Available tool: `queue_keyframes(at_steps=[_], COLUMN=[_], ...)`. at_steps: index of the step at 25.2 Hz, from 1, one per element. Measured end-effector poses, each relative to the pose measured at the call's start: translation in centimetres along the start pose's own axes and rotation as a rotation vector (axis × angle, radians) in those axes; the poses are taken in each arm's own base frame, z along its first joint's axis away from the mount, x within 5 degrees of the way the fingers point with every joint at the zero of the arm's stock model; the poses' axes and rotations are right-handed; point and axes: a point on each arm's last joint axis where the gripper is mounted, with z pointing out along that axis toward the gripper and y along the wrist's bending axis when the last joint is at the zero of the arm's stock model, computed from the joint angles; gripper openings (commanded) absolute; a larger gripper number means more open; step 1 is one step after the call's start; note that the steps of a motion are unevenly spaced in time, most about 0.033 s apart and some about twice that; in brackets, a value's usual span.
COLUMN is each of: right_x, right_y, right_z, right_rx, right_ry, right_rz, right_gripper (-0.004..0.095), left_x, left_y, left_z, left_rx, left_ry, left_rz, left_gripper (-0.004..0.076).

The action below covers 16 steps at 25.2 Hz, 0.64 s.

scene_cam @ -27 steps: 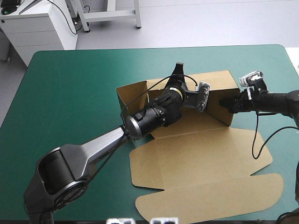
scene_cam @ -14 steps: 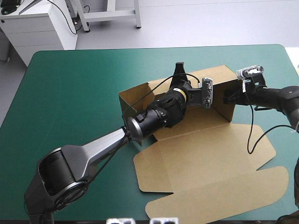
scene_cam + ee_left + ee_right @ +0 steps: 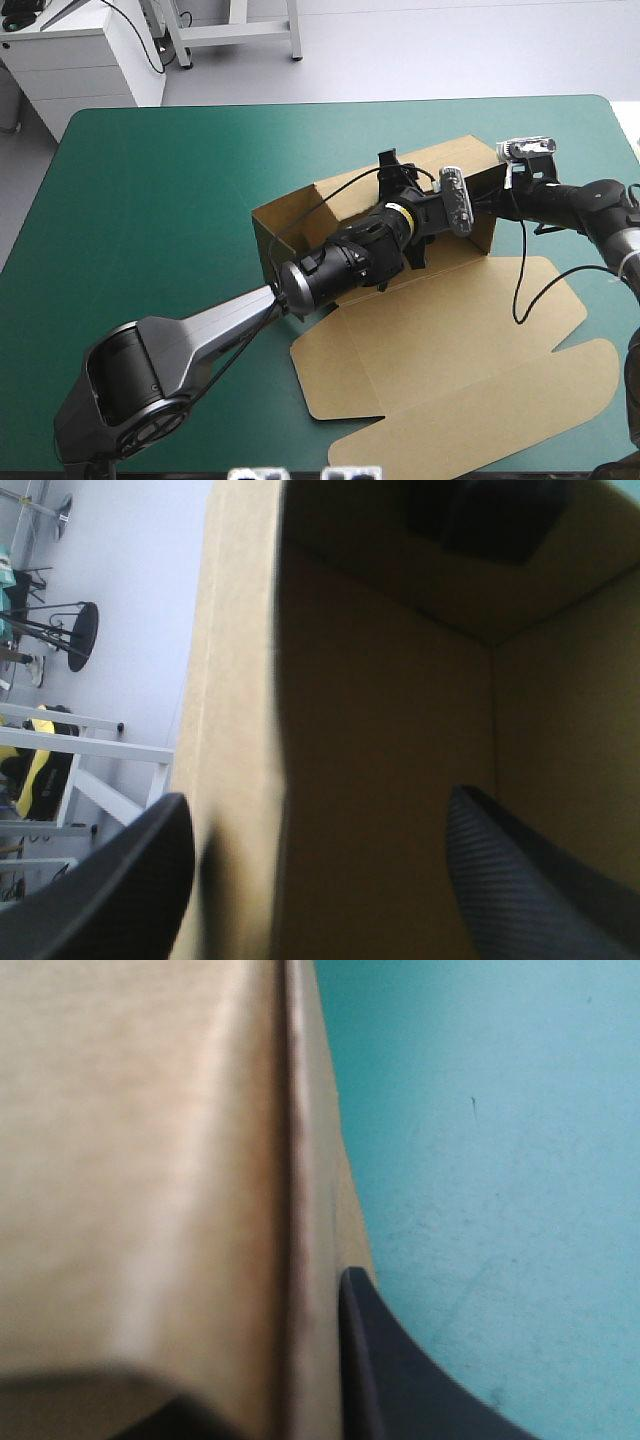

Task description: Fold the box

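Observation:
The brown box (image 3: 295,215) stands mid-table with its walls raised and its lid (image 3: 450,340) lying flat toward the front right. My left gripper (image 3: 392,168) reaches across the tray to the far wall. In the left wrist view the gripper (image 3: 318,796) is open, and that wall (image 3: 240,680) rises between its black fingers, one inside and one outside. My right gripper (image 3: 492,205) sits on the box's right end wall. In the right wrist view one finger (image 3: 390,1380) presses flat against the board (image 3: 150,1160); the gripper is shut on it.
Teal-green cover (image 3: 150,200) stretches wide to the left of the box and along the far edge. The lid's outer flap (image 3: 560,390) lies close to the table's front right edge. A white cabinet (image 3: 80,60) stands beyond the far left corner.
The left fingers have opened around the far wall. The right gripper has shut on the right end wall. The box has turned and slid, its right end shifting toward the far edge and its lid farther right.

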Motion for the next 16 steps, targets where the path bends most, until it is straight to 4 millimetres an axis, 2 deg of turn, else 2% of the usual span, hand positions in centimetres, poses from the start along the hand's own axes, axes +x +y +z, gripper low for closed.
queue_keyframes(at_steps=[5,8,11,13,14,15,16], right_x=[0.0,0.0,0.0,0.0,0.0,0.0,0.0], right_y=[0.0,0.0,-0.1,-0.1,-0.1,-0.1,-0.1], right_z=[0.0,0.0,0.0,0.0,0.0,0.0,0.0], right_rx=[0.002,0.004,0.010,0.014,0.015,0.017,0.017], right_ry=[0.007,0.008,0.004,0.002,0.001,0.000,0.000], right_rz=[0.010,0.021,0.035,0.042,0.047,0.055,0.060], right_gripper=[0.0000,0.0000,0.0000,0.0000,0.0000,0.0000,0.0000], left_x=[-1.4,-2.8,-3.5,-3.9,-4.1,-4.3,-4.4], left_y=[-1.2,-2.1,-2.7,-2.9,-3.0,-2.7,-2.5], left_z=[-1.4,-3.7,-5.1,-6.0,-6.4,-7.3,-7.8], left_rx=[0.022,0.040,0.059,0.067,0.070,0.069,0.066], left_ry=[-0.024,-0.048,-0.058,-0.065,-0.070,-0.086,-0.095], left_rz=[0.011,0.020,0.021,0.020,0.013,-0.025,-0.048], left_gripper=[0.0494,0.0494,0.0470,0.0393,0.0283,0.0208,0.0039])
